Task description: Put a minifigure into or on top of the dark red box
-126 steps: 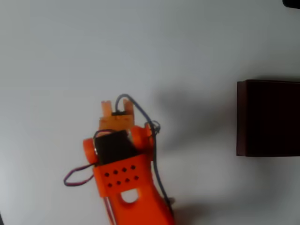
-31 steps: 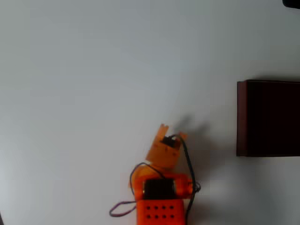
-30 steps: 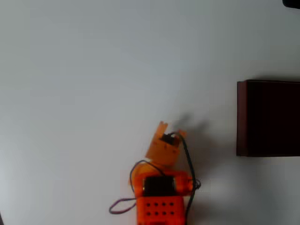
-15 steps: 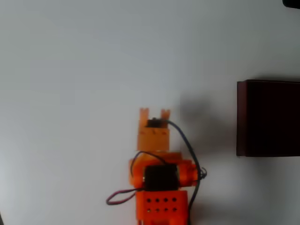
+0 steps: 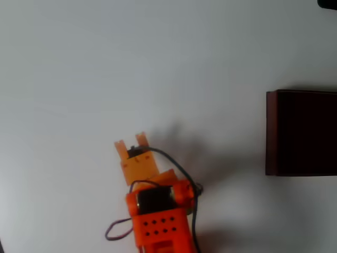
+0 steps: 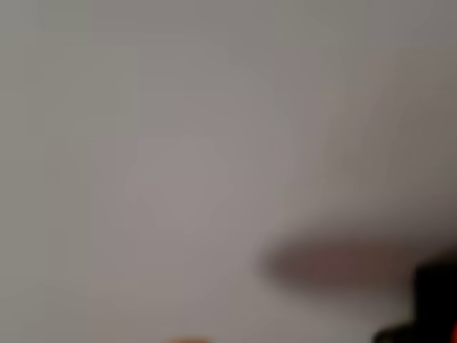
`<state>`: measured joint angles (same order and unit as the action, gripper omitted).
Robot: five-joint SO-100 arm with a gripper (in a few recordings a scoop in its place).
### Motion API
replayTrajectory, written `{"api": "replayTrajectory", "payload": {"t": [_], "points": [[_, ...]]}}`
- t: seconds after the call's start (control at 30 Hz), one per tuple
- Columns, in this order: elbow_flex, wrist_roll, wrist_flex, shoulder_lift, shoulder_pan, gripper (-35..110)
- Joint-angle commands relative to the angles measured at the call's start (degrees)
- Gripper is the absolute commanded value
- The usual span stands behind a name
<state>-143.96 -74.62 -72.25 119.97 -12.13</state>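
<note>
Your table point(image 5: 131, 63) takes up nearly the whole overhead view, a plain pale grey-white surface with soft shadows across its lower middle. In the wrist view the same pale surface point(image 6: 178, 143) is badly blurred, with a dark smeared streak low on the right and a black shape in the lower right corner; you cannot tell what either one is.

Your box point(image 5: 301, 133) sits at the right edge of the overhead view, about halfway down, cut off by the frame. Its left wall shows dark red-brown and its inside looks almost black. Nothing can be made out inside it, though that dark interior would hide a small dark thing.

Your orange arm point(image 5: 158, 224) comes up from the bottom edge, left of centre, with a black motor block on its upper part and dark cables looping off both sides. It leans slightly to the upper left and stands well apart from the box.

Your gripper point(image 5: 131, 143) is at the arm's top end, in the lower left-centre of the overhead view. Its two orange tips stand a narrow gap apart, with a small dark patch just below them. That patch is part of the gripper, and the jaws hold nothing.
</note>
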Motion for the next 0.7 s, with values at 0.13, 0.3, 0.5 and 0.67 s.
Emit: {"api": "replayTrajectory", "payload": {"t": [0.13, 0.3, 0.5, 0.67], "points": [[-0.09, 2.37, -3.96, 1.67, 3.6, 23], [0.18, 1.32, -7.73, 5.1, 3.25, 25], [-2.29, 4.66, -6.06, 8.0, 5.45, 27], [-10.81, 7.47, -5.54, 19.95, 9.67, 28]]}}
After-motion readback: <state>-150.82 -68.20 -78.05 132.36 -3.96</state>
